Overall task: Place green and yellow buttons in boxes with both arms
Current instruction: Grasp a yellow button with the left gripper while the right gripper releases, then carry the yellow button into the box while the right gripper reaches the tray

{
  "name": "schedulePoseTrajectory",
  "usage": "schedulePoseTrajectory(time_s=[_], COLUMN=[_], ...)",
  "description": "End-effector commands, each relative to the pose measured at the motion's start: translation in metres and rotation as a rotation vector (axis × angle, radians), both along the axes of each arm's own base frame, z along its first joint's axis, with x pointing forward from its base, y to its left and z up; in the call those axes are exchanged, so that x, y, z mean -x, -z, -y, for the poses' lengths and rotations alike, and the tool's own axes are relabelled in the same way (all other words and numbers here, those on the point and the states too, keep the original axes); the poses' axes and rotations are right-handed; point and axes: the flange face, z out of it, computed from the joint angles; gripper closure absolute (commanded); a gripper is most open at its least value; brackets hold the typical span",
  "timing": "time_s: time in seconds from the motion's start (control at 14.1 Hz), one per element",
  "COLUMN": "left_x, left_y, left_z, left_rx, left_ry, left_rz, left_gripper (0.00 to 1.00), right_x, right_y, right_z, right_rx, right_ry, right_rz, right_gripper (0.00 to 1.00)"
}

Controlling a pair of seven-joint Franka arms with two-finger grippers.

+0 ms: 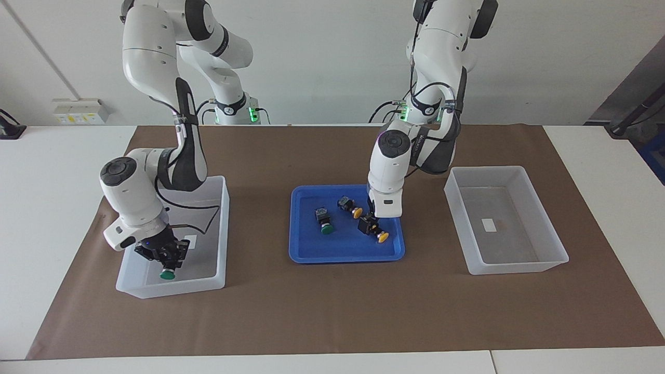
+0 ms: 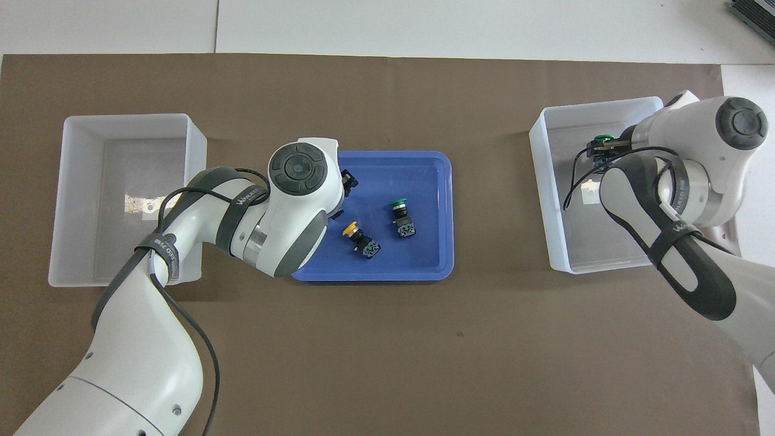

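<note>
Main risk: the right gripper point(image 1: 167, 258) lets go of its green button point(image 1: 167, 274) too high over the box point(image 1: 221, 228) at the right arm's end, so it bounces or tips. Its jaws are opening to let go of the button, cap down, inside the box. The left gripper point(image 1: 373, 221) is down in the blue tray point(image 1: 311, 254) at a yellow button point(image 1: 373, 227); jaws look closed on it, and a loose hold could slip. Another yellow button point(image 1: 350, 206) and green button point(image 1: 323, 220) lie in the tray. The other box point(image 1: 550, 244) has no button in it.

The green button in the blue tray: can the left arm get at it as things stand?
Probably yes: the green button lies uncovered in the blue tray, and the left hand is already down at the yellow button beside it.
</note>
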Motion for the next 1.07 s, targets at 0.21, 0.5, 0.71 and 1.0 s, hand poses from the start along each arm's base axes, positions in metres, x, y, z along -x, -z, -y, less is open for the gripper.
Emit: schedulePoseTrajectory(time_s=[0.21, 0.5, 0.71, 1.0], left_x=[0.004, 0.002, 0.002, 0.006], left_y=[0.009, 0.008, 0.012, 0.016], left_z=[0.000, 0.000, 0.000, 0.000], left_rx=[-0.016, -0.023, -0.026, -0.045], left_ry=[-0.001, 0.013, 0.013, 0.031], left_rz=[0.023, 0.041, 0.035, 0.036], left_gripper=[0.12, 0.17, 0.41, 0.91], right_x=[0.006, 0.020, 0.034, 0.047], right_y=[-0.057, -0.109, -0.134, -0.139], right_z=[-0.012, -0.055, -0.114, -0.181], right_rx=[0.000, -0.018, -0.035, -0.046], right_ry=[-0.033, -0.019, 0.002, -0.043], right_rz=[0.013, -0.008, -0.028, -0.034], right_gripper=[0.03, 0.00, 0.00, 0.00])
